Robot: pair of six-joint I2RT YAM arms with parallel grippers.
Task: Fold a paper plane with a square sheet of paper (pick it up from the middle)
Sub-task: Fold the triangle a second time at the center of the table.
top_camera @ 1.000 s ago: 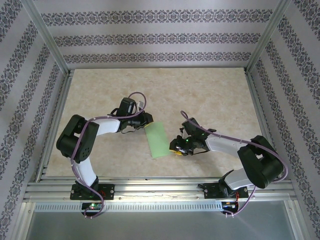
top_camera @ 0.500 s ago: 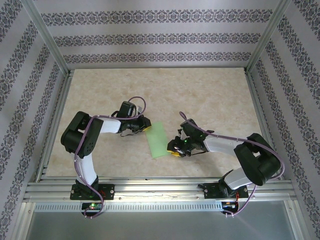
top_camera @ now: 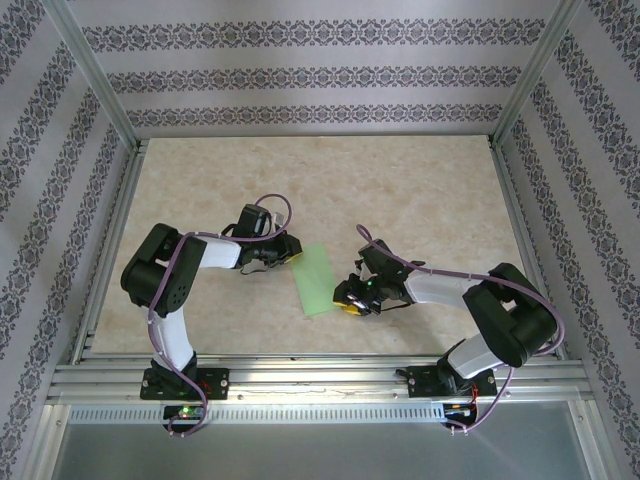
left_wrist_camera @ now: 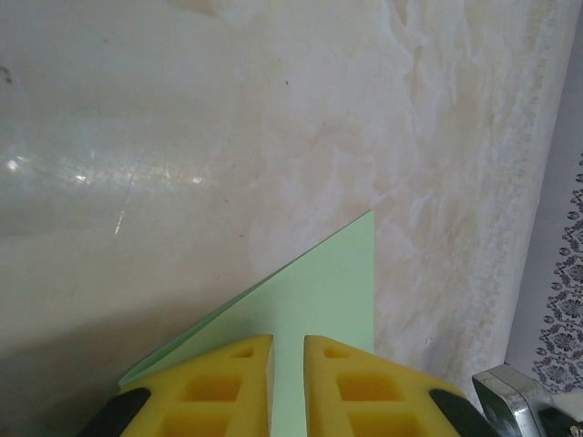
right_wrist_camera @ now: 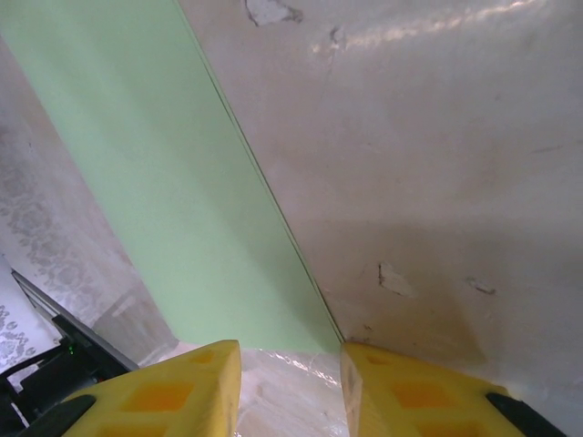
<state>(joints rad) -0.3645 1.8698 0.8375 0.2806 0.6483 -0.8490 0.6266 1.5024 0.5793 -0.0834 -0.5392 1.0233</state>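
The square sheet of paper (top_camera: 318, 280) lies on the table as a pale green oblong, doubled over, with two layers showing along its edge (right_wrist_camera: 164, 182). My left gripper (top_camera: 293, 256) is at its far left corner, low over the sheet. In the left wrist view its yellow fingers (left_wrist_camera: 288, 341) are all but shut, with a thin slit between them and the flat paper (left_wrist_camera: 328, 291) beneath. My right gripper (top_camera: 352, 296) is at the sheet's near right corner. Its fingers (right_wrist_camera: 290, 350) stand open, with bare table between them and the paper's corner just ahead.
The beige marbled tabletop (top_camera: 400, 190) stretches far behind the paper. Aluminium frame rails (top_camera: 300, 375) run along the near edge, with patterned walls on three sides. A metal part (left_wrist_camera: 515, 391) sits close to the right of my left fingers.
The left arm has drawn down and slightly toward the near side, its fingers staying at the paper's far corner. The right gripper has crept left toward the paper's near corner.
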